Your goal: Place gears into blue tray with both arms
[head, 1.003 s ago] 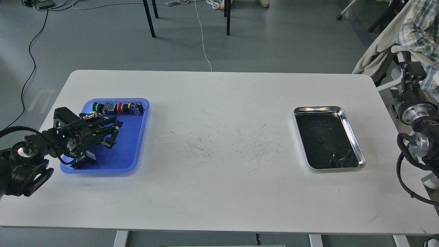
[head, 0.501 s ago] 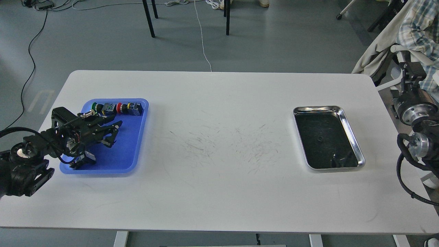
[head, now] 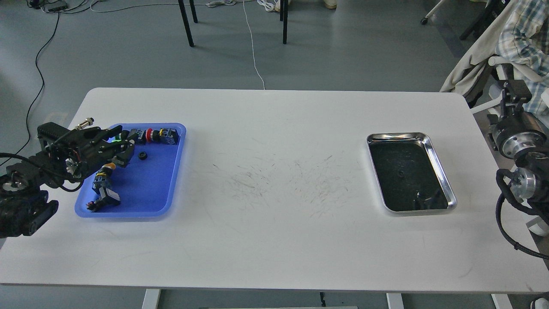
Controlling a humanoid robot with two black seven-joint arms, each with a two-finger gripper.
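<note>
Left tool (head: pixel 124 151): black claw over the far-left part of the tray; fingers spread a little, nothing held as far as I can see.
Right tool: in view, just above the silver-ringed wrist at the right edge.
Gear (head: pixel 143 156): tiny black toothed wheel, flat on the glossy blue plastic tray (head: pixel 167 189), just right of the left tool.
Steel tray (head: pixel 446 189): shiny rim, black lining, well apart to the right; one small dark speck near its middle, possibly a gear, too small to tell.
Nearer arm, if so: the right.
Switches (head: pixel 158 135): colourful, chunky, along the blue tray's far edge.
Worktop (head: pixel 274 240): white, scuffed at centre.
</note>
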